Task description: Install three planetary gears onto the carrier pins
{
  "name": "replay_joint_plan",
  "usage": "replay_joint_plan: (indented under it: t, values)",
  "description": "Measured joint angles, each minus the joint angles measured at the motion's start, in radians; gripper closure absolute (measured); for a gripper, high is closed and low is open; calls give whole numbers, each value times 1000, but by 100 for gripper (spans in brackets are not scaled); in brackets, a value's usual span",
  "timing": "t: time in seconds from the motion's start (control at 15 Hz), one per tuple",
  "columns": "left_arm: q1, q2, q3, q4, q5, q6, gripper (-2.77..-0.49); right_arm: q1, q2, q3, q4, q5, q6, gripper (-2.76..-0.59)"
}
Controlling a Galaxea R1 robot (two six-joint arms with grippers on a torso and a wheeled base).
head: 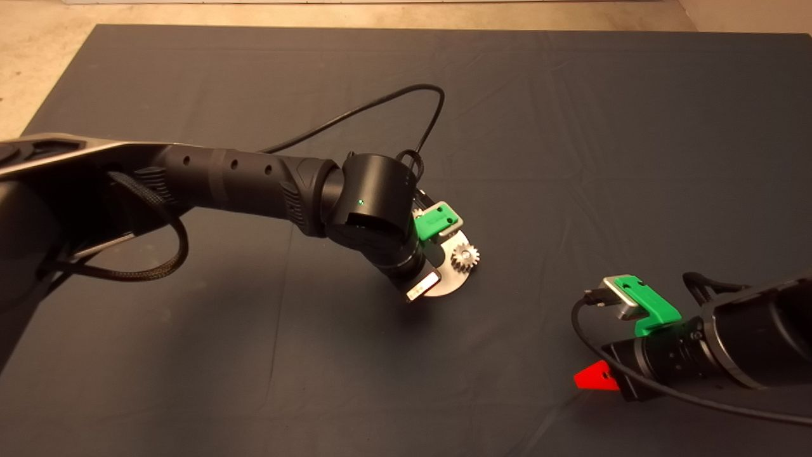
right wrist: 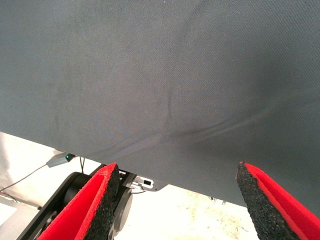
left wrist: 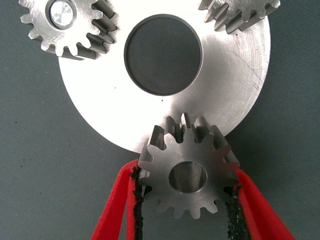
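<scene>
No text, label, brand, number or sign can be read in any of the views. The gears [left wrist: 187, 172] and the disc [left wrist: 220, 85] have bare metal faces (machining marks only, no stamps). A pale tag on the left wrist housing [head: 424, 285], at about 7 o'clock from the disc in the head view, carries nothing legible. The mat [head: 571, 127] is plain.
</scene>
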Motion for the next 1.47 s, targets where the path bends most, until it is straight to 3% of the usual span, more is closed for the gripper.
replay_joint_plan:
  t: [0.6, 1.2, 1.47]
  values:
    - [1, -1, 0, 0, 0, -2, -83, 0, 0, 0, 0, 3, 0, -174]
    - [22, -6, 0, 8, 0, 14, -83, 0, 0, 0, 1, 5, 0, -174]
    - [24, -6, -1, 27, 1, 18, -83, 0, 0, 0, 1, 6, 0, -174]
